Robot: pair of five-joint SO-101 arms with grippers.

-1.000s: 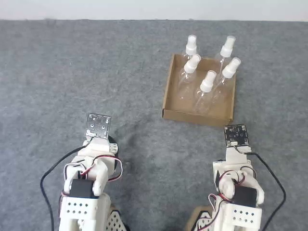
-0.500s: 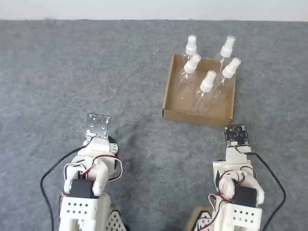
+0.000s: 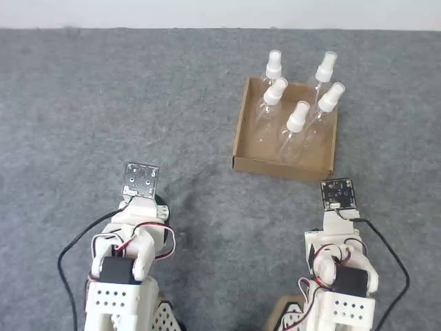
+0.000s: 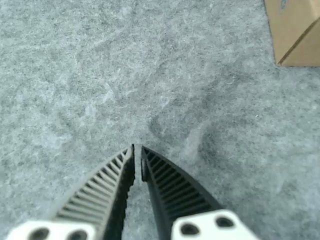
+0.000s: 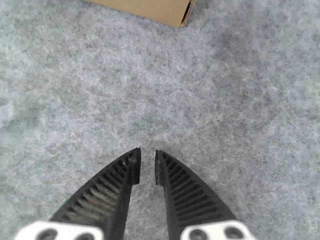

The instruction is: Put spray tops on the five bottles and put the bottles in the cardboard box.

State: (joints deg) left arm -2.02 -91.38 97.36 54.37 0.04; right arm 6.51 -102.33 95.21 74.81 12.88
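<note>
Cardboard box (image 3: 282, 167): shallow, open-topped, brown, resting flat on the grey felt mat (image 3: 103, 103). Five clear bottles (image 3: 298, 141) stand upright inside it, packed close, two along the box's far wall and three nearer its front wall. Each carries a white spray top (image 3: 298, 117); the tops of the far pair reach past the far wall as seen from above. Left arm (image 3: 131, 255): parked on the mat well apart from the box, off the box's front-left corner, wrist pointed toward the far side of the table. Left gripper (image 4: 138, 148): ribbed black fingers (image 4: 107, 187) drawn together to a hairline slit at the tips, nothing between them, hanging over bare mat; the box's near corner (image 4: 295, 30) shows ahead and to one side in the left wrist view. Right arm (image 3: 337, 255): parked just short of the box's front wall, near its right end. Right gripper (image 5: 147, 151): fingers (image 5: 112, 187) all but closed, a narrow gap left at the tips, nothing held, mat beneath; the box's front wall (image 5: 150, 9) lies just ahead in the right wrist view.
</note>
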